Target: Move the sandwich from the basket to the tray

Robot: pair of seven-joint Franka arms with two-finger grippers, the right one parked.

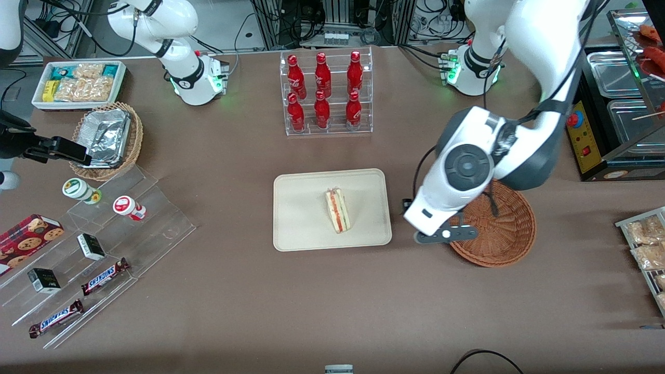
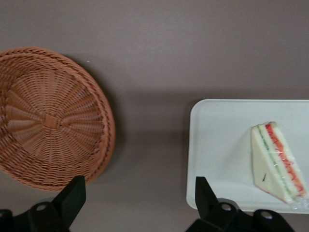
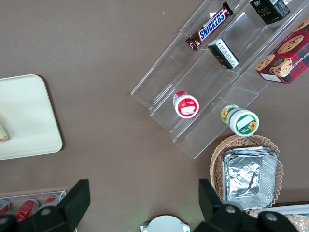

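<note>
Brown table (image 1: 234, 291) | tool (image 2: 140, 198) open, hovering between basket (image 2: 48, 121), tray (image 2: 217, 145)

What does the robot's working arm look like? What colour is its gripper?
The arm is chunky and glossy white with dark grey joints, one showing a round grey cap. Black cables run along it, and its base glows green. The gripper has two black wedge-shaped fingers, standing open over the table between the basket and tray.

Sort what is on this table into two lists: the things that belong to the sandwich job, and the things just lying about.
Job:
sandwich, lying on the tray
tray
basket, nothing in it
gripper, open, above the table between basket and tray

Lying about:
bottle rack
foil trays
Snickers bars
cookie box
</note>
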